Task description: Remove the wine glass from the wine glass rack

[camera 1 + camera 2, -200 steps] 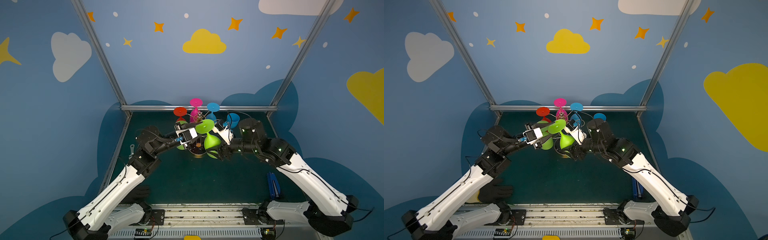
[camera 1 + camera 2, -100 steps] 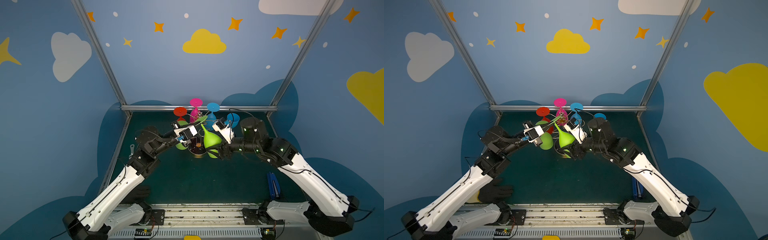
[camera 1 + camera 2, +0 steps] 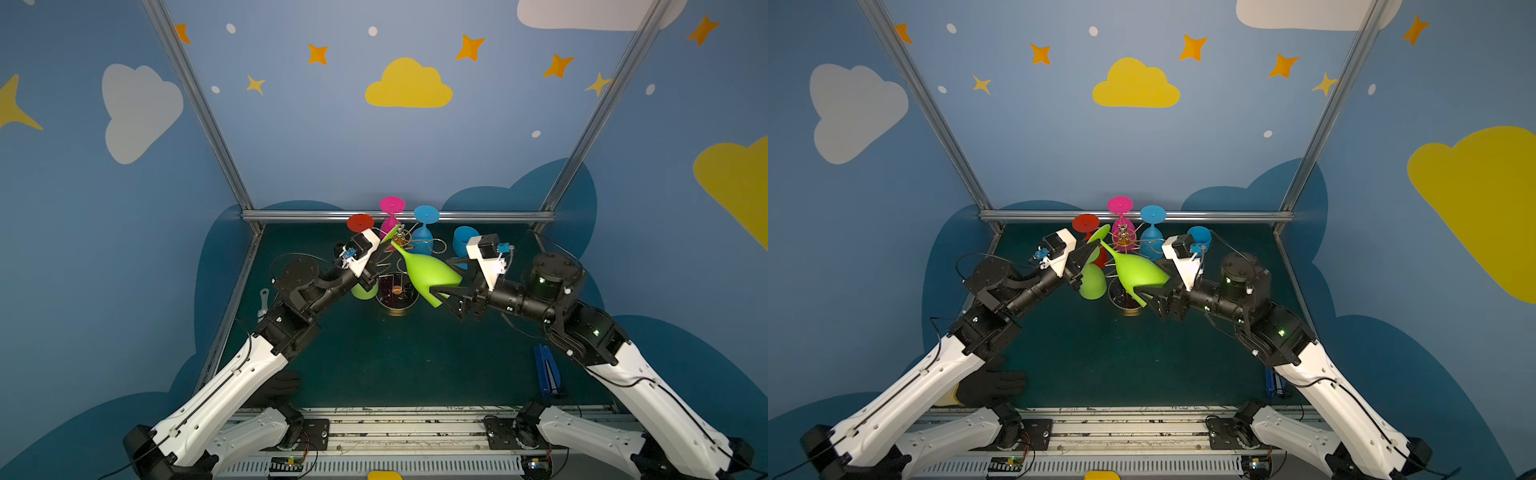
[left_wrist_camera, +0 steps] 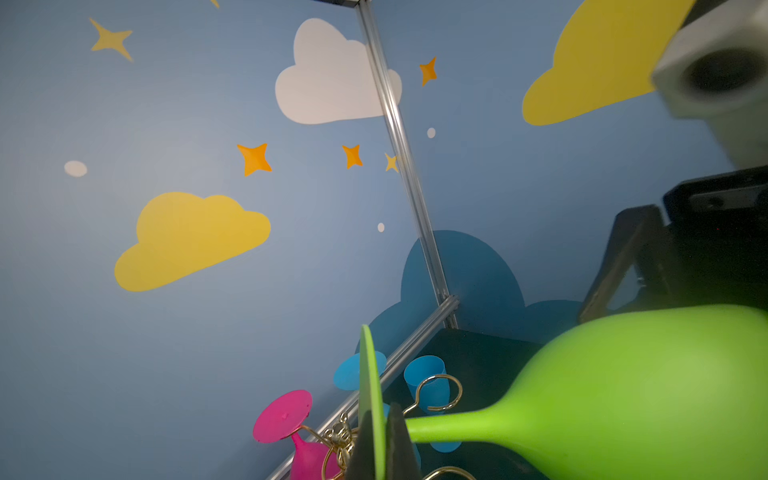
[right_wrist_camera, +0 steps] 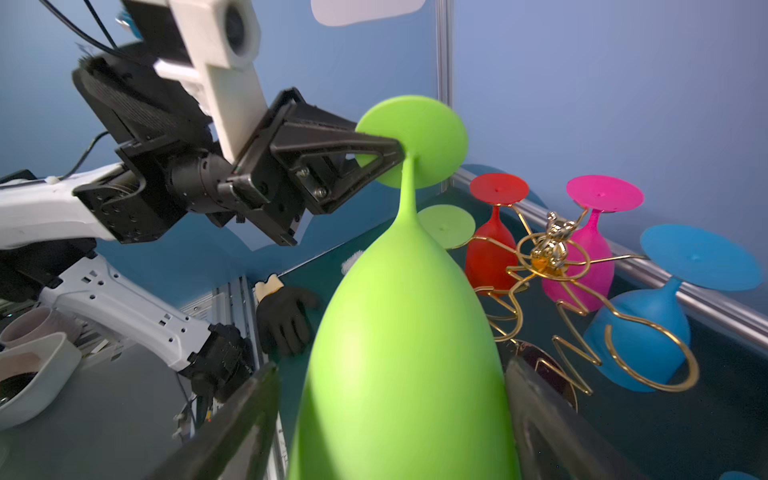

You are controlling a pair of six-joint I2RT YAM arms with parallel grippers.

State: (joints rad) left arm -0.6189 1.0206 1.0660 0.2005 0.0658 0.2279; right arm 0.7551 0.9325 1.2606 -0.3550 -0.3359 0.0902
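Back edge of the tabletop, middle: wine glass rack [image 3: 392, 297], gold wire on a round dark base, standing on the dark green tabletop [image 3: 374, 365].
Green wine glass [image 3: 428, 272]: tilted in the air in front of the rack, foot up beside the rack's top, bowl down over the base. In the right wrist view its stem sits in none of the gold loops.
Left gripper [image 5: 401, 149]: jaws pinched tight on the glass's foot, where the stem joins.
Right gripper [image 5: 390, 365]: jaws spread wide to either side of the bowl, with a gap showing at one finger [image 5: 232, 415]; gripping nothing.
On the rack: red glass [image 5: 488, 257], pink glass [image 5: 590, 257], blue glass [image 5: 640, 328] and second green glass [image 3: 1092, 282], all hanging foot up.
Toward the back right corner: blue cup [image 3: 464, 241], near the rack.
Front left corner: black glove [image 3: 992, 386].
Right edge: blue bar [image 3: 547, 370], lying flat.
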